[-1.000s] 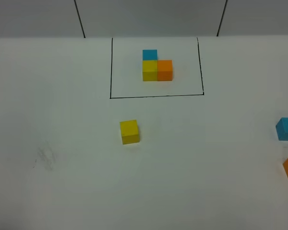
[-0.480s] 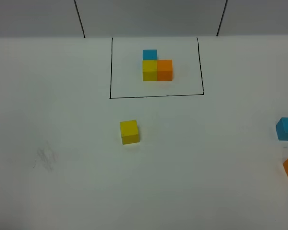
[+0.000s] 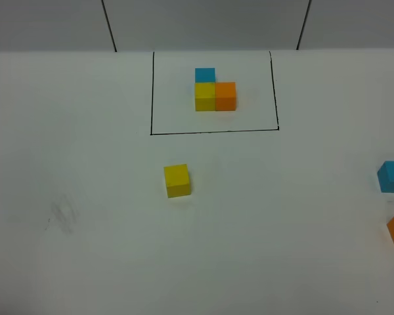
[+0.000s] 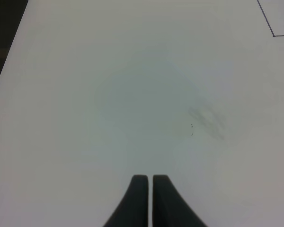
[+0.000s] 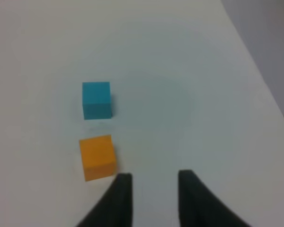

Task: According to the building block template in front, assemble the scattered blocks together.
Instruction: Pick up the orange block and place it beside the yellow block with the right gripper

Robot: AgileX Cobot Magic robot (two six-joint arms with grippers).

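Over table [image 4: 85, 71] | left tool [image 4: 146, 177] closed, empty | right tool [image 5: 155, 176] partly apart, empty, near orange block [image 5: 98, 156]

Bright, even light, faint shadows on the white table [image 3: 282, 230]; right wrist view slightly blurred.

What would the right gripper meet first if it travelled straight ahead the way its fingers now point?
Likely nothing but bare white table. The small orange cube and light blue cube sit off to one side, though the orange one looks close.
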